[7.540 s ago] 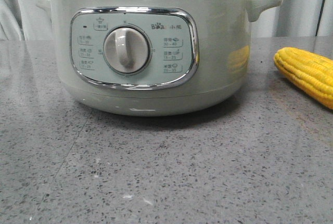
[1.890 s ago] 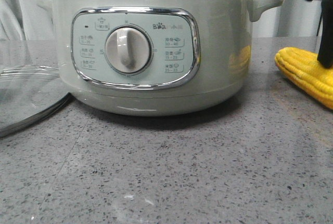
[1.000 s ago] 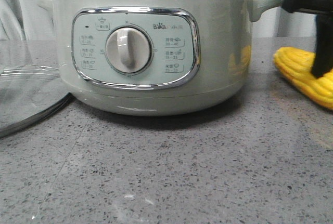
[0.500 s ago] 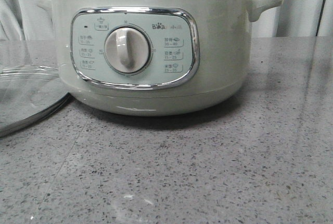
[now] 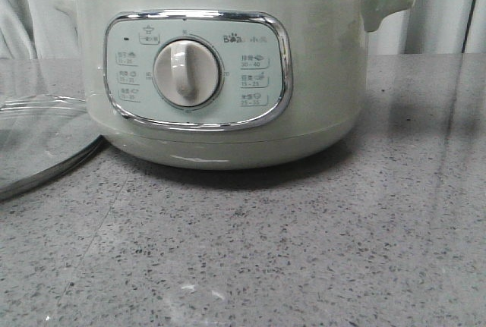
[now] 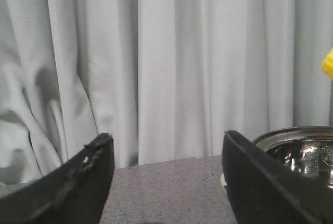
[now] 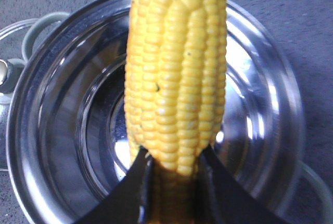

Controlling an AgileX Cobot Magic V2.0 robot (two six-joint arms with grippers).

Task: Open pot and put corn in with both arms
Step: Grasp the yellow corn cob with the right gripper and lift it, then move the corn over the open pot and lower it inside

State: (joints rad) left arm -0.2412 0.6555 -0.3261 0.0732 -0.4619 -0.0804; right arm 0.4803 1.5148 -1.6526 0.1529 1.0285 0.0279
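The pale green pot [image 5: 220,69] stands open on the counter in the front view, dial facing me. In the right wrist view my right gripper [image 7: 174,161] is shut on the yellow corn [image 7: 177,73] and holds it above the pot's shiny steel bowl [image 7: 62,146]. In the left wrist view my left gripper [image 6: 166,146] is open and empty, facing the curtain, with the pot's rim [image 6: 296,133] beside it and a tip of the corn [image 6: 328,64] at the frame edge. Neither gripper shows in the front view.
The clear glass lid [image 5: 38,141] lies flat on the grey speckled counter [image 5: 304,243] left of the pot; its edge shows in the right wrist view [image 7: 10,52]. A pale curtain [image 6: 156,52] hangs behind the table.
The lid came off and was laid left of the pot. The right gripper closed on the corn at the right and lifted it out of the front view; it now hangs over the pot.
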